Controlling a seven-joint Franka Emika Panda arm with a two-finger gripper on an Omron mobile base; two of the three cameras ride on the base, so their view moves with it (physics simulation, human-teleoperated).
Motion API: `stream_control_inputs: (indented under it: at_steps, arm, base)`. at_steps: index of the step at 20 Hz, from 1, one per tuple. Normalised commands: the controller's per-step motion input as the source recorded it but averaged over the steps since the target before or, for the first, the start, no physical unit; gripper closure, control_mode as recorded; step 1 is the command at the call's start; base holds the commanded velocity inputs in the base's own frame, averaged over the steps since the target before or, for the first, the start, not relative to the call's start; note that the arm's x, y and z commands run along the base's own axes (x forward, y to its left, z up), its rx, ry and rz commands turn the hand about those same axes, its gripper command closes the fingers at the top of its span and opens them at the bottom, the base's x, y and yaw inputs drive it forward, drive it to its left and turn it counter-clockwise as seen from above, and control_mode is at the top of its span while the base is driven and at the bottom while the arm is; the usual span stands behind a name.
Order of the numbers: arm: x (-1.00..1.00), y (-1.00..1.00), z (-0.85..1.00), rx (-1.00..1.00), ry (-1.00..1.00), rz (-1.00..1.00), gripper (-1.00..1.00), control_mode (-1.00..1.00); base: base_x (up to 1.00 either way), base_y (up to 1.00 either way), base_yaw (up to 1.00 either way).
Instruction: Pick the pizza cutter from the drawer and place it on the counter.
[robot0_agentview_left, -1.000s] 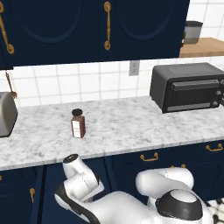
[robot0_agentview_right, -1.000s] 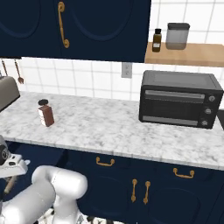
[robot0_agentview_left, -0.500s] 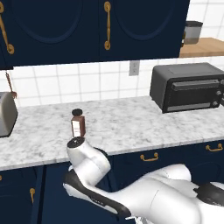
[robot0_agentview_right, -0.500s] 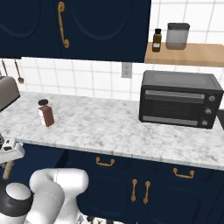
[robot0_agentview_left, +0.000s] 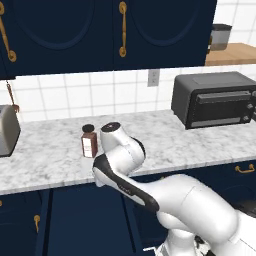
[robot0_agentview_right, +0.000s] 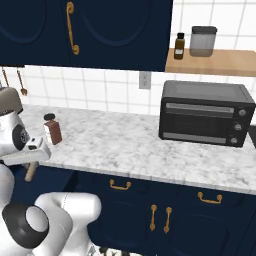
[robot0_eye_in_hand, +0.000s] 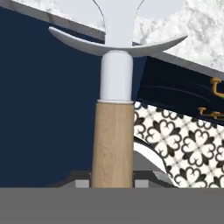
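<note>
Change: arm is rising higher than a second ago.
Hand (robot0_eye_in_hand: 113, 183): pinching pizza cutter (robot0_eye_in_hand: 113, 131) handle.
Location: beside surface (robot0_agentview_right: 130, 145) edge, near brown bottle (robot0_agentview_right: 52, 130).

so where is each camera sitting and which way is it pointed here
Left base view: behind the arm on its left, looking forward and down at the counter, brown bottle and toaster oven; the white arm rises from the lower right.
Right base view: behind on the right, facing the same counter; the arm is at lower left, gripper shut on the pizza cutter.
Hand view: on the hand, looking along the pizza cutter's handle toward the counter edge.
Both base views share the bottle and oven.
</note>
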Motion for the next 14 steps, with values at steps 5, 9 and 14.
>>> stream_control_inputs:
  at_steps: [5,9,14]
  arm:
    - [0.96,-0.89,0.04,0.00,0.01,-0.33,1.00,-1.00]
    - [1.00,-0.79,0.00,0.00,0.08,-0.16,1.00,-1.00]
    - [1.00,-0.06,-0.29,0.00,0.00,0.00,1.00,-1.00]
  base:
    - [0.00,0.00,0.00]
    - [0.00,0.00,0.00]
    - [0.00,0.00,0.00]
